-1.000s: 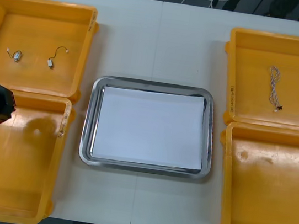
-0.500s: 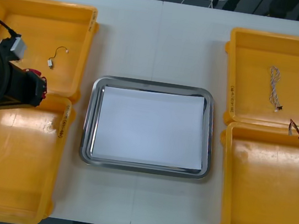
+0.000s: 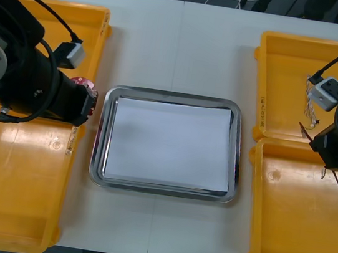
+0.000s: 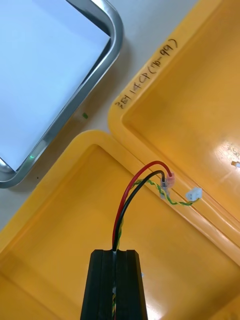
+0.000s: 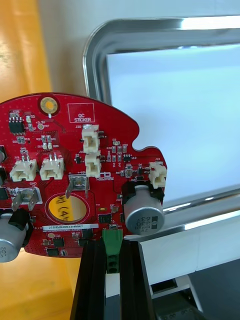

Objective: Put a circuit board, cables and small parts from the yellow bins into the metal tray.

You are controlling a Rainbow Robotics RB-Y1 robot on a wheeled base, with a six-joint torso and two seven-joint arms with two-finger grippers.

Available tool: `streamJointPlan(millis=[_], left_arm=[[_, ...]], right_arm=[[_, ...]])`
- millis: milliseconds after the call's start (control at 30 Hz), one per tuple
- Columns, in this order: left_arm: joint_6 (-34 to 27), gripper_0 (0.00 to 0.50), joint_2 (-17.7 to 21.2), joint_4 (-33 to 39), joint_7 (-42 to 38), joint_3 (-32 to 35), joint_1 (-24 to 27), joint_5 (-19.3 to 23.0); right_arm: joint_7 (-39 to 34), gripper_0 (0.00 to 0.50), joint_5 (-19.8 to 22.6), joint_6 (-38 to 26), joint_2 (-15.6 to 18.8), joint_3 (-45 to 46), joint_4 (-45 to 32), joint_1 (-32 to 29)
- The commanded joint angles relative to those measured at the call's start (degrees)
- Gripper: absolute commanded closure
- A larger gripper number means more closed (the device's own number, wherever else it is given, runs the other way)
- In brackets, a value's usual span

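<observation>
**A:** Where's the board got to?

**B:** The round red circuit board (image 5: 75,170) is up in the air. The left gripper (image 5: 111,247) has its black fingers narrowed onto the green block at the board's edge. It hangs just left of the metal tray (image 3: 96,148), over the wall between the far left bin (image 3: 60,5) and the near left bin (image 3: 19,206).

**A:** So it isn't in the tray?

**B:** Not yet. The tray's white inside has nothing on it at all, so I'd say no item has been delivered.

**A:** And the other arm?

**B:** The right gripper (image 4: 117,255) is closed tight on a cable (image 4: 142,182) with red, black and yellow-green strands, whose little plugs dangle ahead of the fingers. It's over the near right bin (image 3: 278,242), close to the wall it shares with the far right bin (image 3: 294,43), and well right of the tray.

**A:** What's left, then?

**B:** Nearly everything, by my reckoning. Both arms hold their loads, and each has to cross to the tray and let go. A thin twisted cable (image 3: 308,111) lies in the far right bin, and the small parts haven't reached the tray either.
</observation>
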State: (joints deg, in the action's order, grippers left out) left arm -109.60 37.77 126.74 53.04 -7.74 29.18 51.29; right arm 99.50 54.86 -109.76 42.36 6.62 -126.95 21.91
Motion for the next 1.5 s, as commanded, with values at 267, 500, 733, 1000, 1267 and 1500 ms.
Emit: streamJointPlan(millis=[267,500,733,1000,1267,1500], left_arm=[[-0.4,0.499,-3.75,-2.47,0.93,-11.59,7.74,-2.08],[-0.4,0.5,-4.98,-5.01,0.93,-17.22,9.06,-4.19],[-0.4,0.5,-6.04,-7.65,0.75,-22.32,9.93,-6.03],[-0.4,0.5,-6.83,-9.85,0.75,-26.53,10.11,-7.96],[3.16,0.5,-7.62,-12.84,0.49,-29.96,10.64,-9.02],[6.94,0.5,-8.32,-15.3,0.31,-31.98,10.9,-10.07]], right_arm=[[-1.59,0.5,0.68,-0.24,3.52,-8.91,-3.66,5.42],[-2.29,0.5,0.6,-0.24,3.52,-12.07,-3.83,7.36],[-2.47,0.5,0.68,-0.24,3.52,-14.8,-3.83,9.82],[-2.47,0.5,0.95,-0.2,3.52,-16.55,-3.83,11.05],[-2.29,0.5,0.42,0.33,3.52,-17.61,-3.39,11.58],[-2.21,0.5,0.42,0.42,3.52,-17.61,-3.39,11.49]])
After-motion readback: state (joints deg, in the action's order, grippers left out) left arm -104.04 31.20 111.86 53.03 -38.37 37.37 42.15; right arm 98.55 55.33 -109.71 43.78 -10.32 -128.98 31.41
